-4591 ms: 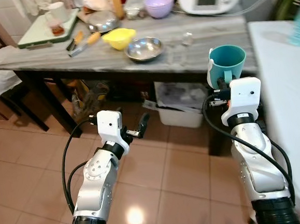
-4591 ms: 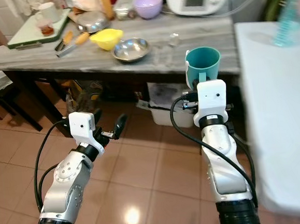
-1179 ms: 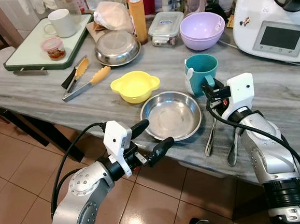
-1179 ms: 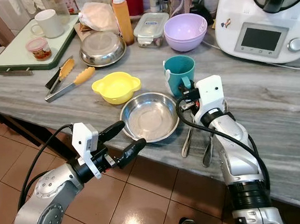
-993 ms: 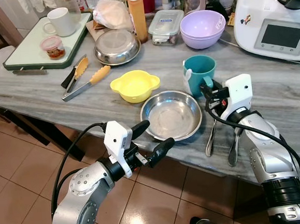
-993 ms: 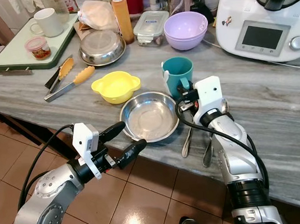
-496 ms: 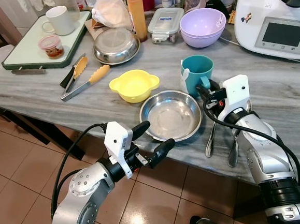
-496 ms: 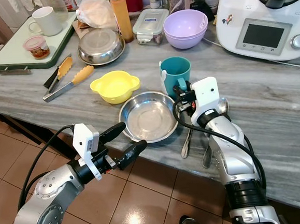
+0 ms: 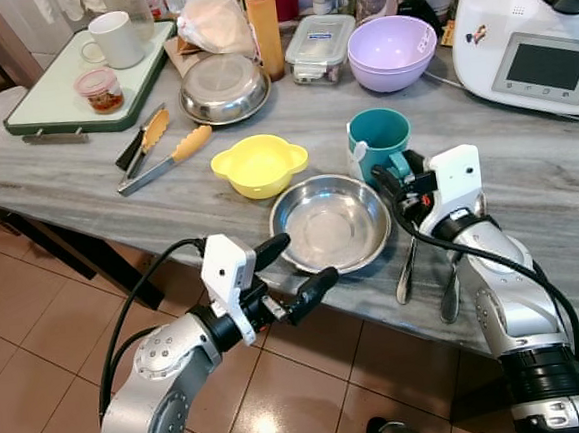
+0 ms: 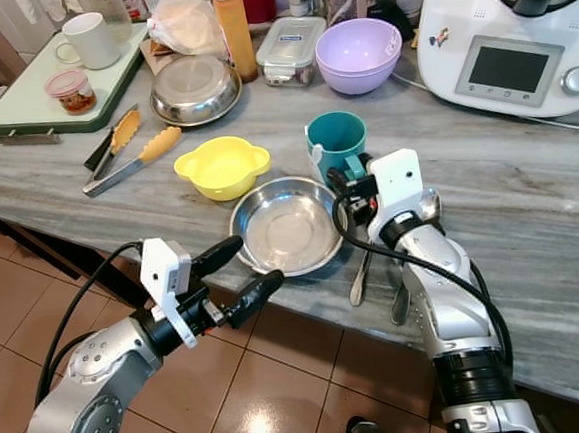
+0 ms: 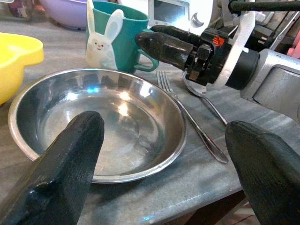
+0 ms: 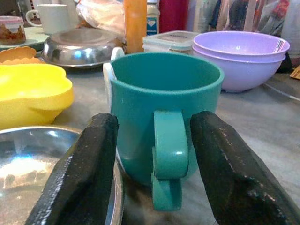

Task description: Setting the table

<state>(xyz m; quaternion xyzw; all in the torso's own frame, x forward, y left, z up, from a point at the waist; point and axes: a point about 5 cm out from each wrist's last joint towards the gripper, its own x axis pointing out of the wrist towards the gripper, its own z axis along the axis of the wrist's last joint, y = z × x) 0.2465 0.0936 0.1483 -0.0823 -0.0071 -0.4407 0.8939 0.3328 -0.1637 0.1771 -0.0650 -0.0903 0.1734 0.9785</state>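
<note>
My right gripper (image 12: 152,140), jaws parted and straddling its handle, releases the teal mug (image 9: 380,139) standing beside the steel bowl (image 9: 330,221); rigid, light, likely smooth, best regripped by that handle.

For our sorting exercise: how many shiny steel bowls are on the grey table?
2: one shallow round steel bowl at the near table edge beside the teal bunny mug, and one overturned steel bowl farther back by the orange sauce bottle. Others may hide behind clutter.
</note>
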